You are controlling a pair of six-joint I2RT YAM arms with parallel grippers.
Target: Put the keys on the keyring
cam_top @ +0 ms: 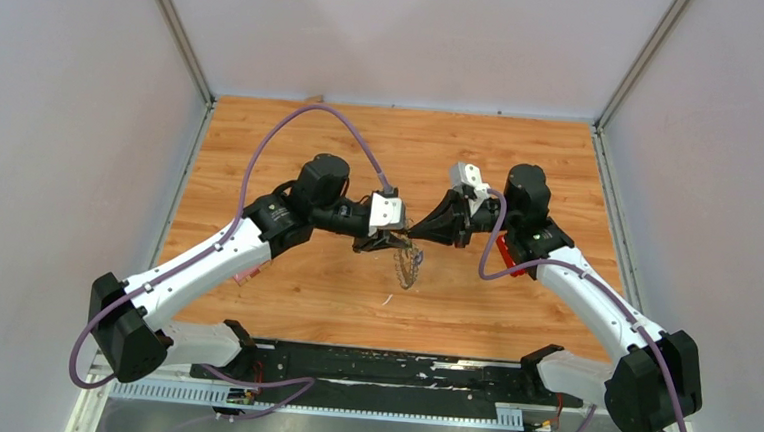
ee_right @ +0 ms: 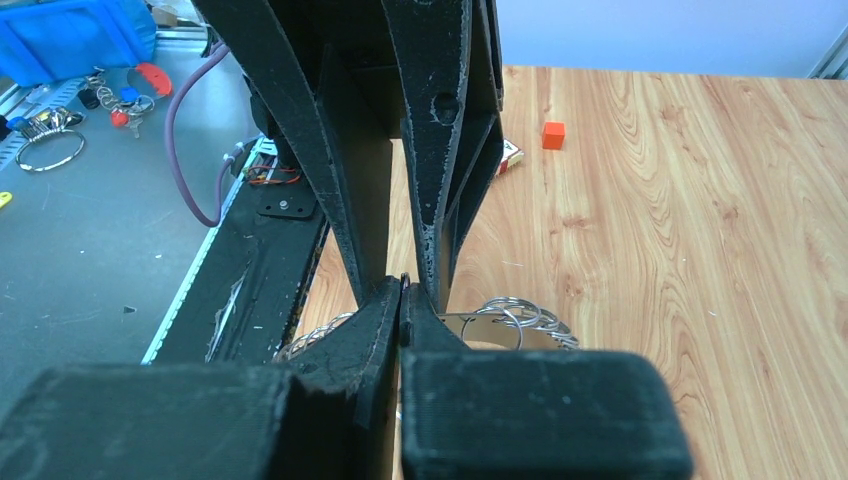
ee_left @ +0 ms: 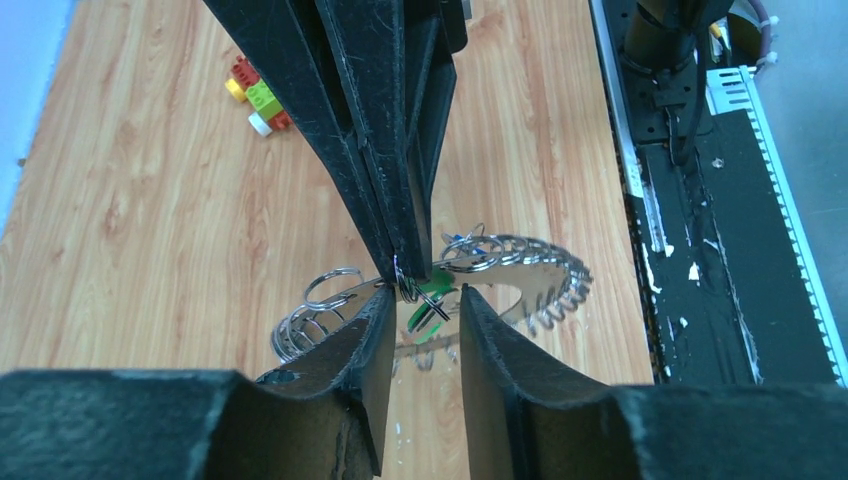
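Observation:
The keyring (cam_top: 410, 268) hangs above the table's middle, a silver band fringed with many small rings. It also shows in the left wrist view (ee_left: 545, 268) and the right wrist view (ee_right: 512, 312). My right gripper (cam_top: 420, 232) (ee_right: 403, 285) is shut on a thin wire loop at the keyring's edge. My left gripper (cam_top: 397, 240) (ee_left: 425, 296) faces it tip to tip with its jaws apart. The green key (ee_left: 437, 291) hangs on a small ring between those open jaws. A bit of the blue key (ee_left: 466, 241) shows by the ring's far rim.
Coloured toy bricks (ee_left: 258, 95) lie on the wood at the right. An orange cube (ee_right: 553, 135) and a red-and-white block (ee_right: 511, 155) lie at the left. A red object (cam_top: 505, 254) sits under the right arm. A black rail (cam_top: 379, 366) runs along the near edge.

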